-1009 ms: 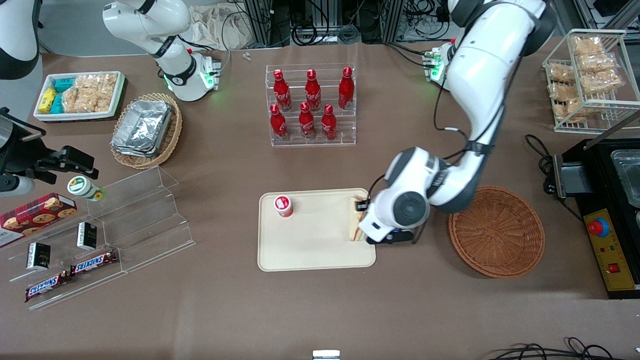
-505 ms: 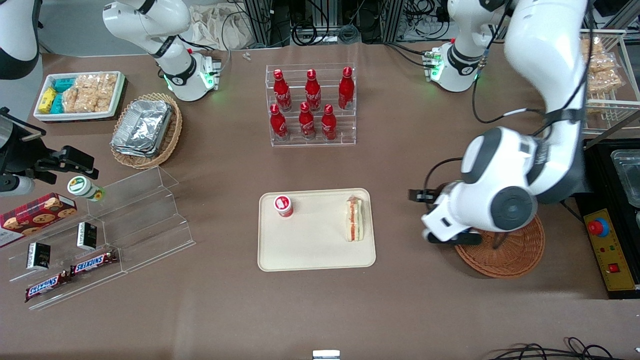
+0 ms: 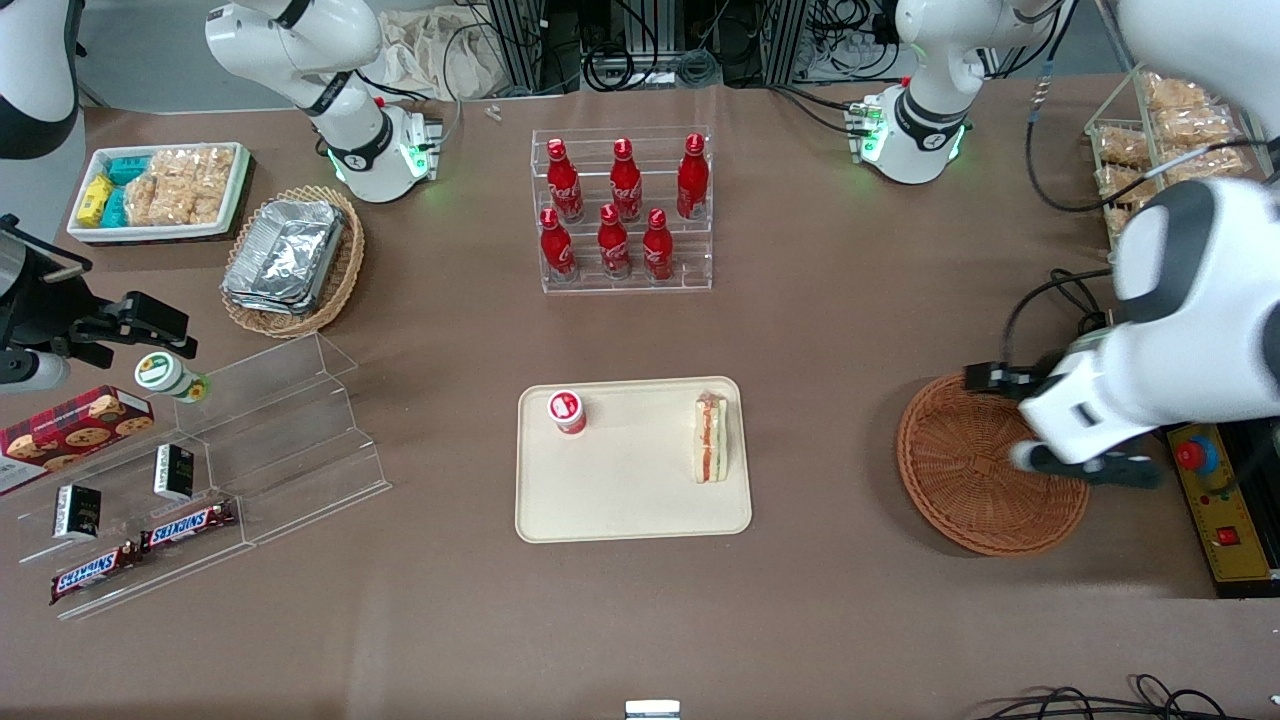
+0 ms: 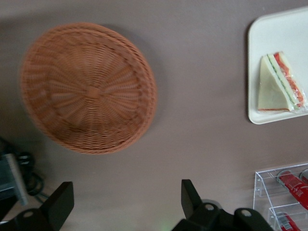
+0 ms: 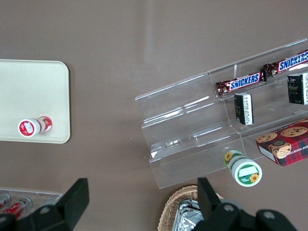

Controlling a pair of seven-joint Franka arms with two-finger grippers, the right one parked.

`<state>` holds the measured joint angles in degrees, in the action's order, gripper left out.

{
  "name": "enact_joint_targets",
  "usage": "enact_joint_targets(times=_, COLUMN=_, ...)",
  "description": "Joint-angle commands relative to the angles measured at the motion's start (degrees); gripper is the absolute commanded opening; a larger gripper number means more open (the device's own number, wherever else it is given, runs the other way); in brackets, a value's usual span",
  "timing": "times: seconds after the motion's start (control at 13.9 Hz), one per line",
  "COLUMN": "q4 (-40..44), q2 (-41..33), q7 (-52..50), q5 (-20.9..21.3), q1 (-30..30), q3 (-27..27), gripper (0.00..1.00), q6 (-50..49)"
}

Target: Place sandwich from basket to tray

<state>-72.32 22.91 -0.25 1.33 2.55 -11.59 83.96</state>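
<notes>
The sandwich lies on the cream tray, at the tray's end nearest the basket; it also shows in the left wrist view on the tray. The reddish-brown basket is empty, as the left wrist view also shows. My left gripper hangs above the basket's rim at the working arm's end of the table, well apart from the sandwich. In the wrist view the gripper is open and empty, its fingers spread wide over bare table.
A small red-capped bottle stands on the tray. A clear rack of red cola bottles stands farther from the camera. A black machine with a red button sits beside the basket. A white wire rack is above it.
The gripper has left the sandwich on the tray and swung away toward the working arm's end, passing over the basket to its rim. The sandwich has stayed put.
</notes>
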Motion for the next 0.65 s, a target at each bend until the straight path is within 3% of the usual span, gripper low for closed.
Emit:
enact_joint_targets(times=0.0, q4=-1.25, q2=-4.36, q7=1.13, q5=0.96, q1=4.38, q3=-0.63, gripper=0.99, q6=-0.46)
enact_joint_targets(times=0.58, q4=-1.33, q2=-4.45, q7=0.33, q5=3.59, q1=8.62, q3=-0.72, gripper=0.99, q6=0.68)
